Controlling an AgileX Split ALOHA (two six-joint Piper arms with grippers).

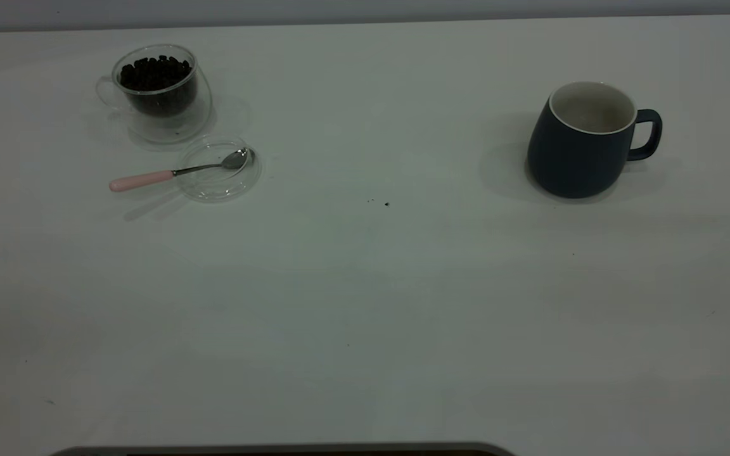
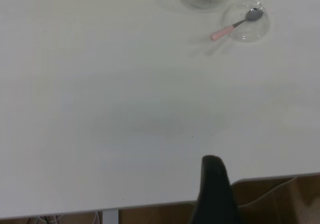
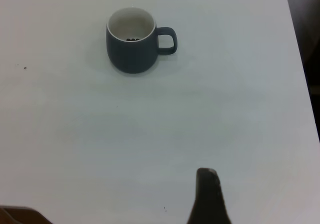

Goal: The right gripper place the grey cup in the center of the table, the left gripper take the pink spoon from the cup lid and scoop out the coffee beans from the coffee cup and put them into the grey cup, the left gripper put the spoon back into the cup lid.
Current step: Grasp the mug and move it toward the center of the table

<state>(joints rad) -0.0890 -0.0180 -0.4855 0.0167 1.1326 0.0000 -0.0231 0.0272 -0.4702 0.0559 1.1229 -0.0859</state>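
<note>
The grey cup [image 1: 583, 140] stands upright at the table's [image 1: 365, 304] far right, handle pointing right. In the right wrist view the grey cup [image 3: 134, 41] holds a few dark bits at its bottom. The coffee cup [image 1: 159, 88] with coffee beans [image 1: 154, 73] stands at the far left. The pink spoon [image 1: 175, 172] lies with its bowl in the cup lid [image 1: 219, 170] just in front, its handle sticking out to the left. The left gripper [image 2: 212, 159] is near the table's edge, far from the pink spoon [image 2: 235, 26], and shows one dark tip but is open. The right gripper [image 3: 207, 171] looks the same, well short of the grey cup.
A few tiny dark specks [image 1: 386, 203] lie near the table's middle. A dark curved edge [image 1: 282, 448] shows at the front of the exterior view. Neither arm shows in the exterior view.
</note>
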